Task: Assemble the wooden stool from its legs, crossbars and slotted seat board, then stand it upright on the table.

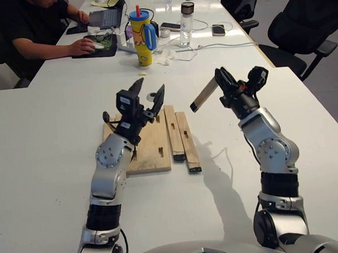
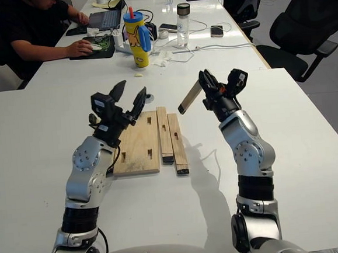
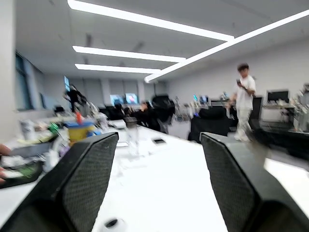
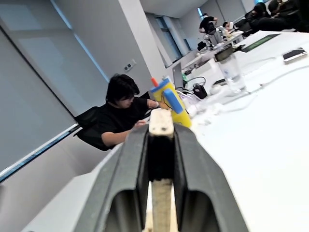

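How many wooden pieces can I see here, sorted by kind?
Wide seat board: 1
Narrow bars lying beside it: 2
Narrow bar held in the right gripper: 1
Total: 4

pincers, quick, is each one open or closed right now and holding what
Left pincer: open, holding nothing.
Right pincer: closed on a wooden bar, lifted off the table.

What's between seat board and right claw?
Two slotted wooden bars lie side by side beside the seat board, then bare table under the raised right claw holding a wooden piece. Left eye view.
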You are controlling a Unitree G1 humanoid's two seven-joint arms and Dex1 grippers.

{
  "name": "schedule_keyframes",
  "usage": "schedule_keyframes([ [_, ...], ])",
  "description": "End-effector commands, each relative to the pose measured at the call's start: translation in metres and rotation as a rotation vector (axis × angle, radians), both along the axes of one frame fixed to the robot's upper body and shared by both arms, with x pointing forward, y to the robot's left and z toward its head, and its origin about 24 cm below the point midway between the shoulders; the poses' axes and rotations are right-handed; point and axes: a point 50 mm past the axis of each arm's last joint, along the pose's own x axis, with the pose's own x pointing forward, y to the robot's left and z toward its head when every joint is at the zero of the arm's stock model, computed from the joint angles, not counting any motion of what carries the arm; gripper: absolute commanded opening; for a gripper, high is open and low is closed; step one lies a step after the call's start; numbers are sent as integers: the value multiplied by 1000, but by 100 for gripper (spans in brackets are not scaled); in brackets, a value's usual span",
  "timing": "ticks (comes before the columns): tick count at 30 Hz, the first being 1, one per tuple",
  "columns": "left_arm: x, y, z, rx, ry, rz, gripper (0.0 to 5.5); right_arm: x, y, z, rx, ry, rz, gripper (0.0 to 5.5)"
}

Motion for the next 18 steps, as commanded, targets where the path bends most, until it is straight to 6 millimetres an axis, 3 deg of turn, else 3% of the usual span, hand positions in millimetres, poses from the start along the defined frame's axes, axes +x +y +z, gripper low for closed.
schedule_keyframes([
  [1, 2, 13, 5, 1, -23, 89, 315, -20, 15, -18, 34, 81, -38, 44],
  [6, 3, 6, 3, 4, -6, 73, 315, -27, 32, -35, 71, 147, -58, 44],
  [13, 5, 1, 2, 3, 9, 65, 315, -14, 36, -36, 2, 126, -121, 44],
  [18, 9, 1, 4, -1, 7, 62, 315, -10, 35, -47, 20, 154, -150, 44],
])
